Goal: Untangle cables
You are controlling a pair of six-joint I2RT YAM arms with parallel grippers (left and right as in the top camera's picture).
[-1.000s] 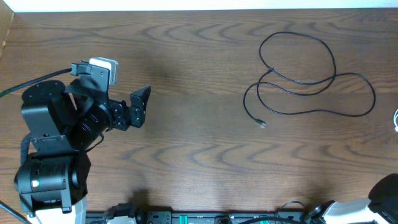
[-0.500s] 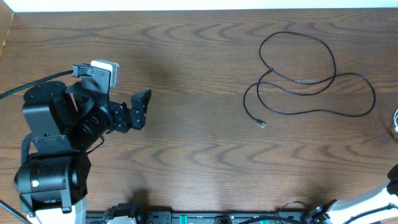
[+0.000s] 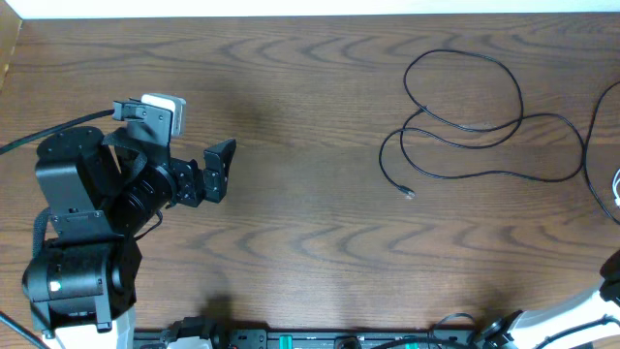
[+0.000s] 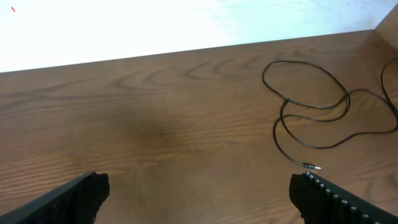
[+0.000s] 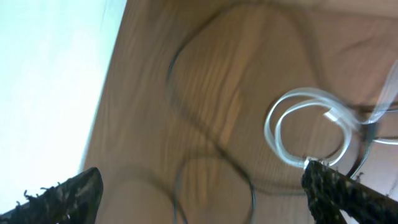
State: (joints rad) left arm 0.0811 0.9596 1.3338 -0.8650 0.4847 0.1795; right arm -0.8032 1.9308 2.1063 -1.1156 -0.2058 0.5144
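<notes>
Left pincer (image 4: 199,182) wide, empty. Right pincer (image 5: 199,177) also wide, gripping nothing; white cord (image 5: 301,96) coiled just beside one finger. Black cord (image 3: 423,112) lies looped, apart from it.

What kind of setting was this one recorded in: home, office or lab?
Probably a robotics lab bench: a wood-grain table against a plain white wall, a black robot arm mounted at its edge, and a loose black cord laid out on it.
</notes>
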